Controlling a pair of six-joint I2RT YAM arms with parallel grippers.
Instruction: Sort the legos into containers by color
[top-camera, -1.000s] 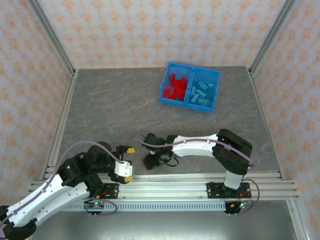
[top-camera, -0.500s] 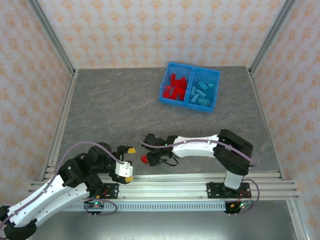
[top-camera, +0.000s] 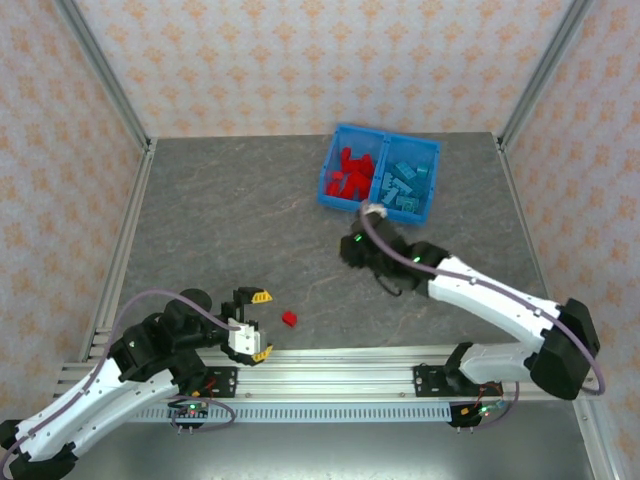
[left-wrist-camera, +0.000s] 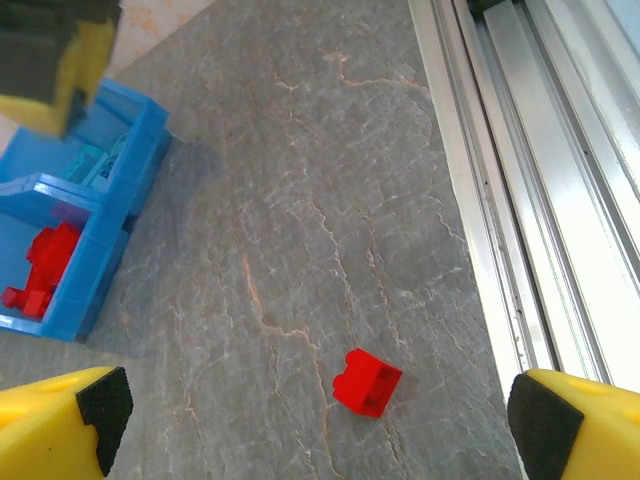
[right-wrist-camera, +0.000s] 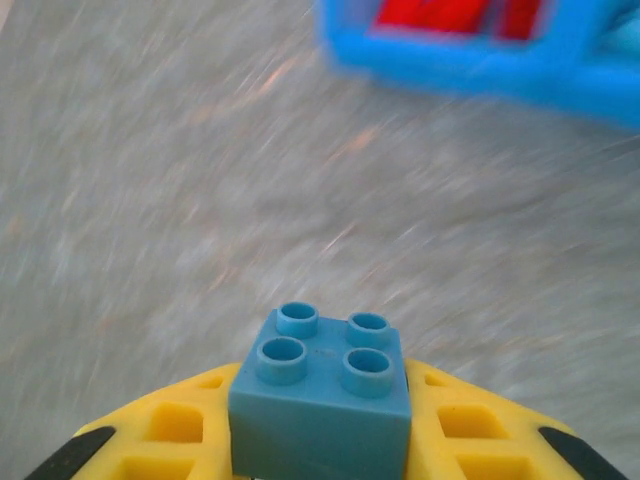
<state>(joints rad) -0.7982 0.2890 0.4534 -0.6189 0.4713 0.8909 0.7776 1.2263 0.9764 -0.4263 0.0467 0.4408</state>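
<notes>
Between the right jaws, a light-looking, rigid teal studded plastic brick (right-wrist-camera: 322, 395) is sitting, pinched across its smooth sides. Left jaws are gaping.

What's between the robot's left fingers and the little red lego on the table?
Just bare grey table. In the top view, the open left fingers sit close to the red lego with nothing between them.

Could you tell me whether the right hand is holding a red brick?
No, the brick clamped in the right hand is blue, with four studs on top.
</notes>
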